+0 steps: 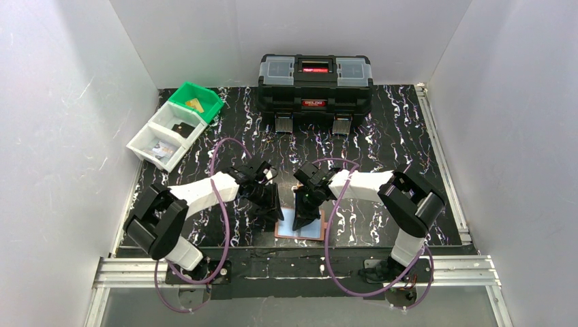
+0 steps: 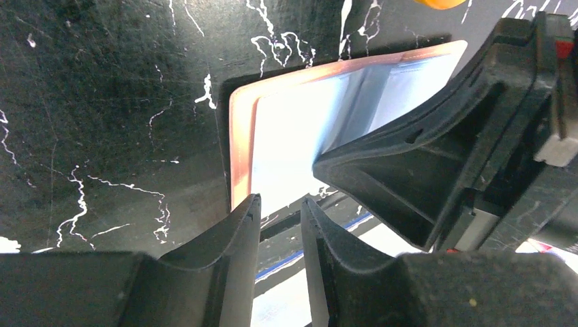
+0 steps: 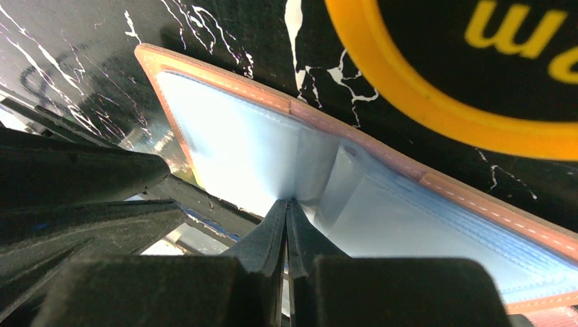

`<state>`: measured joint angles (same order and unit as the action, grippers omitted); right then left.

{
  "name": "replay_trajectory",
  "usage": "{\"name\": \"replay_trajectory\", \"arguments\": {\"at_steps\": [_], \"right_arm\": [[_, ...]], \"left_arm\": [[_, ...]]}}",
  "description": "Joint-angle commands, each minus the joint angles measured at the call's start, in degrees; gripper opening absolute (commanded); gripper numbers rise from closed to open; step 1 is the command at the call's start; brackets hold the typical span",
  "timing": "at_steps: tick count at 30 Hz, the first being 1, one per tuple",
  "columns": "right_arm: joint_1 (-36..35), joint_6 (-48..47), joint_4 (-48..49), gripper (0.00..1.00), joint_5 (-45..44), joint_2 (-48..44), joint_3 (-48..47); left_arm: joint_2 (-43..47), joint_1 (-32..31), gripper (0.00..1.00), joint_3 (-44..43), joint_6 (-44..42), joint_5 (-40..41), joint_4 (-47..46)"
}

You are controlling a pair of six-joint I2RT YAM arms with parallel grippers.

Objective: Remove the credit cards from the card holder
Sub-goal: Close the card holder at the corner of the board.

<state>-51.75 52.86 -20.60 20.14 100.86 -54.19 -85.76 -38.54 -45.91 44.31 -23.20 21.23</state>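
In the left wrist view, the left gripper [image 2: 279, 208] fills the bottom of the frame. Its two black fingers are parted by a narrow slit with nothing between them, and their tips sit just at the near edge of the card holder [image 2: 300, 129]. The holder lies open and flat on the black marbled table [image 2: 102, 122], with a tan leather rim around pale bluish clear sleeves. Glare washes out the sleeves, so their contents cannot be made out. The right gripper [image 2: 326, 167] reaches in from the right, its tip touching the sleeve.

In the right wrist view, the right gripper's fingers are nearly closed, with a thin slit between them. Their tips rest against the clear sleeve at the holder's centre fold. Whether a sleeve edge is pinched between them cannot be told. Stitching runs along the holder's leather border. A yellow tape measure [image 3: 422, 102] lies just beyond the holder's far edge.

From the top, both arms bend inward over the open holder at the table's near edge, midway between their bases. A black toolbox [image 1: 315, 82] stands at the back. A green bin [image 1: 208, 102] and white bins [image 1: 146, 136] sit at the far left.
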Motion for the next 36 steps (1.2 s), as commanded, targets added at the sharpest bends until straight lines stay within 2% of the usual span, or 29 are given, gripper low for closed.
{"name": "replay_trajectory", "arguments": {"at_steps": [1, 18, 26, 30, 36], "right_arm": [[-2.0, 0.1, 0.8, 0.08, -4.2, 4.4, 3.1], [-2.0, -0.1, 0.6, 0.08, -4.1, 4.8, 2.7], [-2.0, -0.2, 0.6, 0.08, -4.0, 4.8, 2.7], [-2.0, -0.1, 0.7, 0.08, -4.1, 4.7, 3.0], [-2.0, 0.0, 1.0, 0.08, -4.1, 4.5, 3.2]], "left_arm": [[-1.4, -0.3, 0.28, -0.8, -1.3, -0.7, 0.7], [-6.8, -1.3, 0.29, 0.9, -0.6, -3.5, -5.4], [-8.1, -2.5, 0.22, 0.5, 1.3, -3.6, -7.4], [-7.0, -2.5, 0.21, -0.2, 0.8, -1.5, -5.1], [-5.9, -2.5, 0.28, -1.7, -2.3, 4.9, 2.1]]}}
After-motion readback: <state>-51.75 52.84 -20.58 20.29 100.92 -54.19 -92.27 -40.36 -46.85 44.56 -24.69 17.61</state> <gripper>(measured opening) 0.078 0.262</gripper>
